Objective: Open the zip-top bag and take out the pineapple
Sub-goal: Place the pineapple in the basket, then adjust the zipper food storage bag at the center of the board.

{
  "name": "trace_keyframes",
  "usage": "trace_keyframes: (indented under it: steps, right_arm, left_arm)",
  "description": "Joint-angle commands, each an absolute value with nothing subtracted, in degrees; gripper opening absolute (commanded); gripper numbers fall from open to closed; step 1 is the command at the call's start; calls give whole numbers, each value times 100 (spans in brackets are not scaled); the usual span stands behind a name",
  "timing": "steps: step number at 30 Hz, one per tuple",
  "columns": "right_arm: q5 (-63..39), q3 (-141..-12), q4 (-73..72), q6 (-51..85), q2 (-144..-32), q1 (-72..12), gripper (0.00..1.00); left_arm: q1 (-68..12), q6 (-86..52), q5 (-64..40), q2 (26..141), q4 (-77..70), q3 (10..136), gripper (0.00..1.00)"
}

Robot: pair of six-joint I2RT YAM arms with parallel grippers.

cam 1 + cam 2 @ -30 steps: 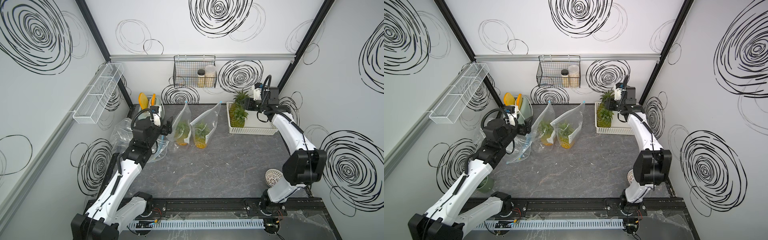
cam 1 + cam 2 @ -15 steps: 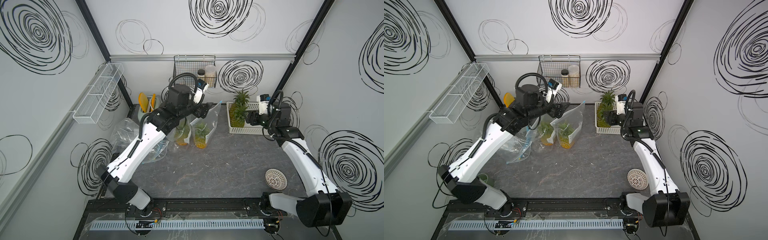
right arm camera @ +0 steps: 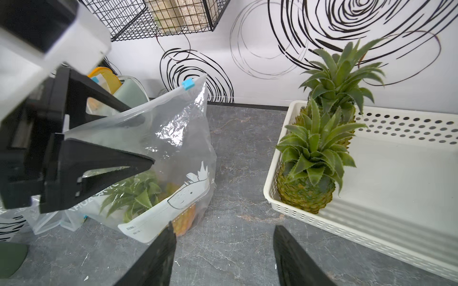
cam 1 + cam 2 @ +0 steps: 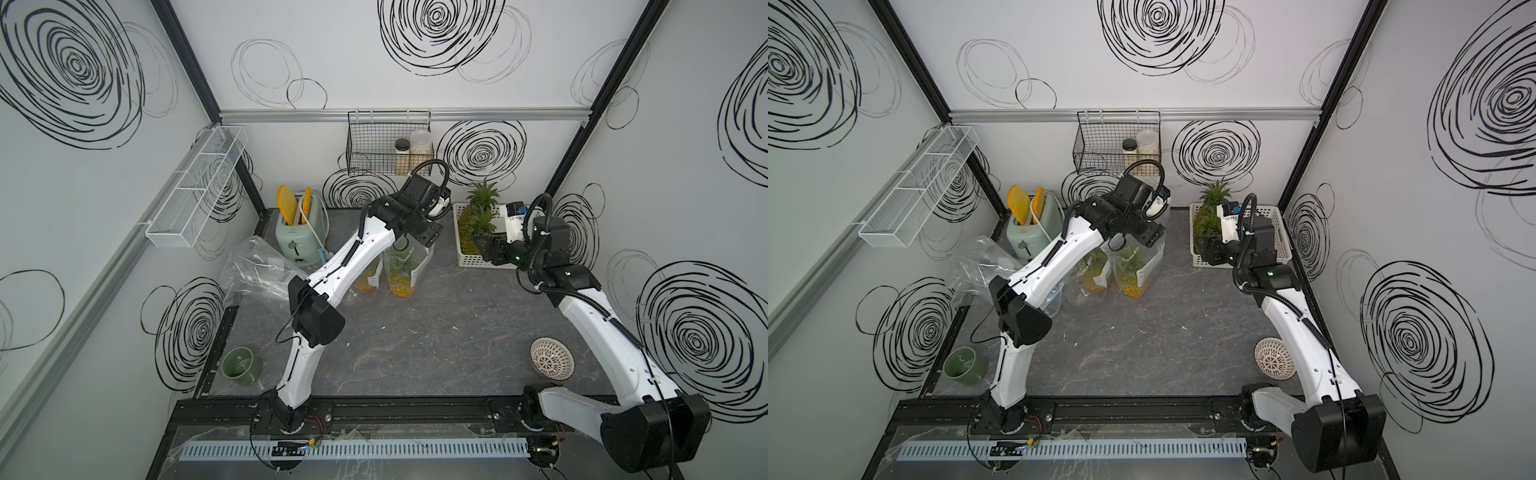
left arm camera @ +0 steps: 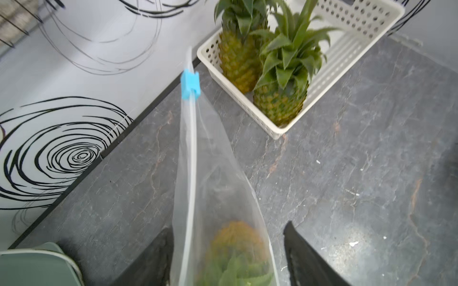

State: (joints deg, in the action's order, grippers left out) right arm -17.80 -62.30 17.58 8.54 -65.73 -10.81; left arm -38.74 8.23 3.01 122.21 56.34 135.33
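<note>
Two clear zip-top bags stand at the back of the table, each with a pineapple inside. The right-hand zip-top bag [image 4: 402, 272] [image 4: 1133, 270] [image 3: 173, 138] has a blue slider [image 5: 190, 84] [image 3: 187, 84] at the far end of its zip. Its pineapple [image 5: 235, 242] [image 3: 183, 218] shows through the plastic. My left gripper [image 4: 422, 241] [image 4: 1144, 239] [image 5: 228, 227] is open above this bag, one finger on each side of its top edge. My right gripper [image 4: 488, 249] [image 4: 1208, 249] [image 3: 224, 226] is open and empty, between the bag and the basket.
A white basket [image 4: 465, 259] [image 3: 272, 200] with two pineapples [image 5: 280, 99] stands at the back right. The second bag [image 4: 368, 278], a toaster [image 4: 297, 232], crumpled empty bags [image 4: 257, 274] and a green cup [image 4: 241, 365] are to the left. A patterned bowl [image 4: 552, 358] sits front right.
My left arm swung from the left side across to the right-hand bag. My right gripper drew back toward the front, high above the basket, and now faces the bag.
</note>
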Motion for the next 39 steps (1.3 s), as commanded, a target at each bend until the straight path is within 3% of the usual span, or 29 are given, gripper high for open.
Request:
trace_keyframes:
  steps: [1, 5, 7, 8, 15, 24, 34, 39]
  right_arm:
    - [-1740, -6168, 1743, 802, -6472, -1107, 65]
    - [-1714, -6139, 1703, 831, -6422, -1115, 64]
    - [-1695, -6090, 1674, 843, -6382, -1116, 64]
    - [-1686, -6078, 1691, 837, -6363, -1116, 64]
    - [-1798, -5956, 1595, 905, -6153, -1116, 64]
    - [-2666, -5688, 1533, 869, -5744, -1121, 64]
    - [-3929, -5136, 1179, 653, -5308, -1252, 64]
    - [-4087, -5081, 1058, 601, -5308, -1387, 64]
  left_arm:
    - [-3848, 844, 307, 12093, 5878, 13589, 55]
    - [-3941, 911, 494, 11715, 5748, 13060, 17]
    - [-3988, 995, 546, 11481, 5604, 12784, 2]
    - [-4022, 1057, 585, 11349, 5535, 12657, 0]
    - [-4350, 1813, 871, 10664, 5346, 12200, 0]
    - [-4804, 2531, 1234, 9742, 5039, 10860, 0]
    - [-5050, 2750, 915, 8822, 4220, 9492, 0]
    - [-5121, 2928, 782, 8607, 4145, 9337, 0]
